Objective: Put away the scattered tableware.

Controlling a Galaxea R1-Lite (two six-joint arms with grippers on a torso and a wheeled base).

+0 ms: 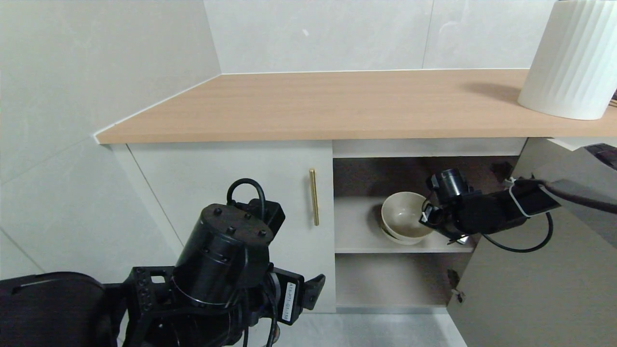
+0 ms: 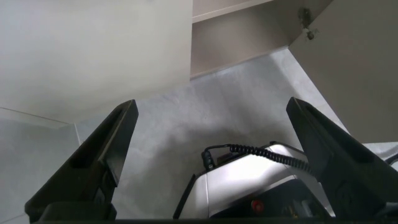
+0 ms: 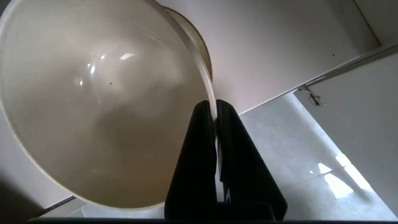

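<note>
**Bowl at the cabinet shelf, rim in right gripper**

Wooden bench (image 1: 337, 103) meets white tiled walls, with a ribbed white vessel (image 1: 573, 62) on it. The cabinet door (image 1: 520, 270) below hangs open. Right gripper (image 3: 214, 109) pinches the rim of a tilted cream bowl (image 1: 402, 217) resting in a 2nd bowl (image 1: 400, 239) on the shelf (image 1: 354, 226). Left gripper (image 2: 211, 106) is spread, empty, over grey floor (image 2: 249, 93).

Cream bowl (image 1: 404, 219), wood-tone countertop (image 1: 337, 106), brass handle (image 1: 313, 196)

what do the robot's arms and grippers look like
Both are matte black. The left arm has a fat cylindrical wrist with screw heads, a looped black cable and a white label; the left gripper has two flat wedge fingers. The right arm carries a white band and a sagging black cable.
</note>
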